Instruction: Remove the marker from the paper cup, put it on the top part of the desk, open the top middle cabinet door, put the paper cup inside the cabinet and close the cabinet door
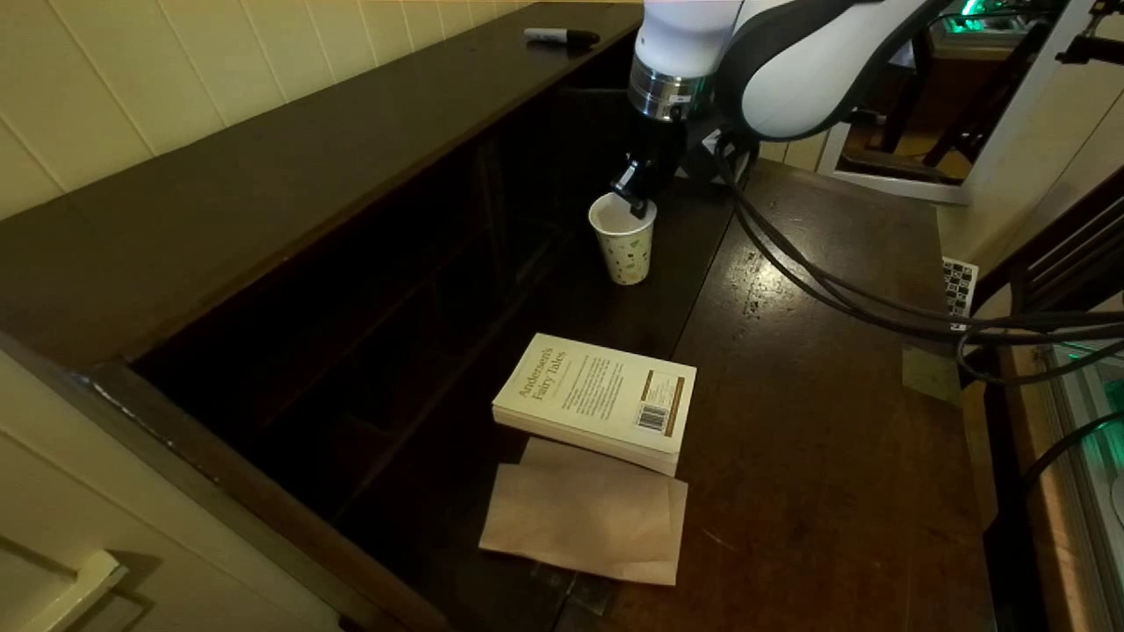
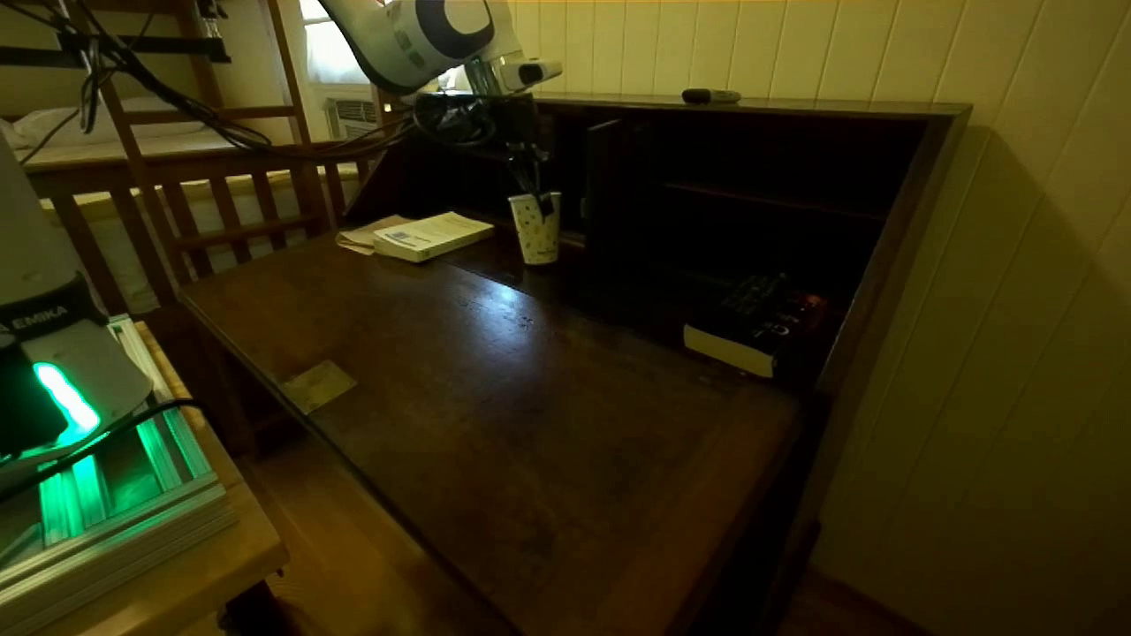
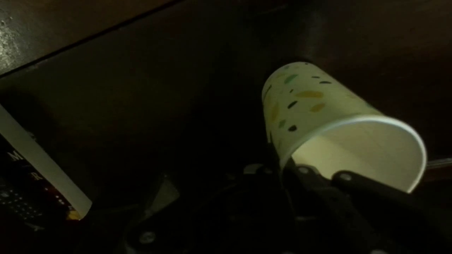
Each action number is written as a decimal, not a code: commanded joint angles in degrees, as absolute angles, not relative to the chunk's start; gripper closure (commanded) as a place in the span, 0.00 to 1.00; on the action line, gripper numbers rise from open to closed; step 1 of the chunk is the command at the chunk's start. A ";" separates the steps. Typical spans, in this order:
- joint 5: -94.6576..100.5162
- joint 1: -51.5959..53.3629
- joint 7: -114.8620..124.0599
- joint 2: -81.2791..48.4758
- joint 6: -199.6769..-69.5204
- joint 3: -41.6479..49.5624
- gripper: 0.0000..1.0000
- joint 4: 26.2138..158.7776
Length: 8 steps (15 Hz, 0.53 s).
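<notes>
Evidently, the hand pinches the paper cup by one wall near the open door; the marker lies on the ledge. Clipping that door could twist the off-centre cup loose.

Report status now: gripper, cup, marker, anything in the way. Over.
Gripper shut on paper cup at its rim. Marker lying on top part of the desk. Cabinet door appears open; too dark beyond it to tell obstructions.
</notes>
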<state>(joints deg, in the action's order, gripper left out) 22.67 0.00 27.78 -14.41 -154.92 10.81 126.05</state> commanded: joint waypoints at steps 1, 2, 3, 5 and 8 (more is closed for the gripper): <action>25.50 2.57 32.24 -18.10 -156.35 13.93 0.99 121.65; 26.05 3.21 33.25 -18.66 -156.35 14.72 0.99 120.72; 26.22 3.72 34.23 -19.61 -156.69 15.35 0.99 119.78; 26.44 4.86 37.10 -21.16 -157.22 16.76 0.84 118.05; 25.24 5.86 39.43 -23.14 -158.71 17.83 0.99 116.22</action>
<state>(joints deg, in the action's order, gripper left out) 24.77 4.13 35.63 -20.02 -156.71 15.95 119.20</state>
